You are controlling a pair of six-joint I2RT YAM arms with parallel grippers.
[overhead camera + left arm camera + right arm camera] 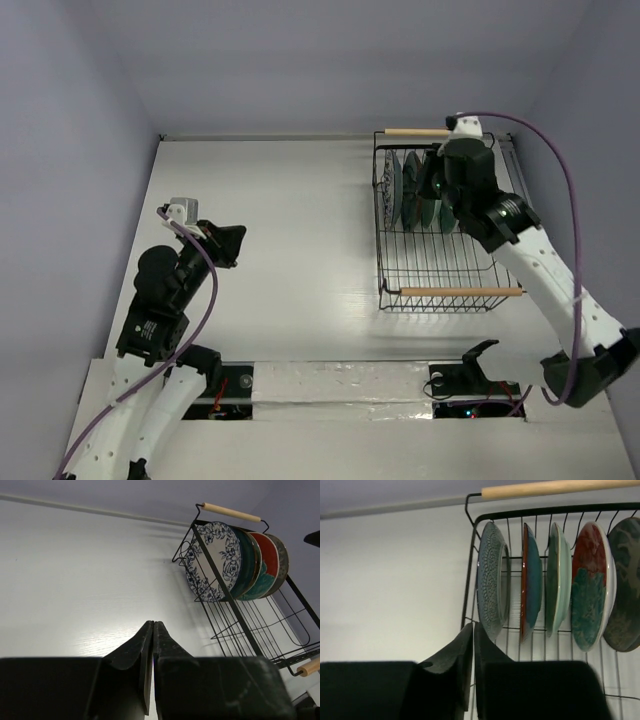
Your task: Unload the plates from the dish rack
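You have the dish rack (432,262) at about 2 o'clock on the table (290,230). All five plates (412,190) stand on edge in its 12 o'clock end, just under the far wooden handle (415,131). The 6 o'clock half of the rack is bare wire.

In the right wrist view the row runs from 9 to 3 o'clock:
- the white plate with the blue floral rim (492,580)
- the teal plate (532,585)
- the mint plate (559,580)
- the red plate (592,587)
- the dark grey plate (626,585)

Your right gripper (473,628) hangs over that end of the rack with its fingers pressed together on nothing. The tips show near the lower edge of the floral plate, but I cannot tell whether they touch it. Your left gripper (153,626) sits well apart at about 9 o'clock, with its fingers together and empty too.

Treat these plates as glazed ceramic, which is likely stiff, fairly heavy, slick under the pads and quick to chip against wire or a neighbouring plate. The gaps between them look narrow, so the floral plate is probably the easiest start because its 9 o'clock face stands free. Part the fingers first, then put one on each face at the top of the rim. Grip firmly and lift straight up so the bottom edge clears the wires before you swing away.
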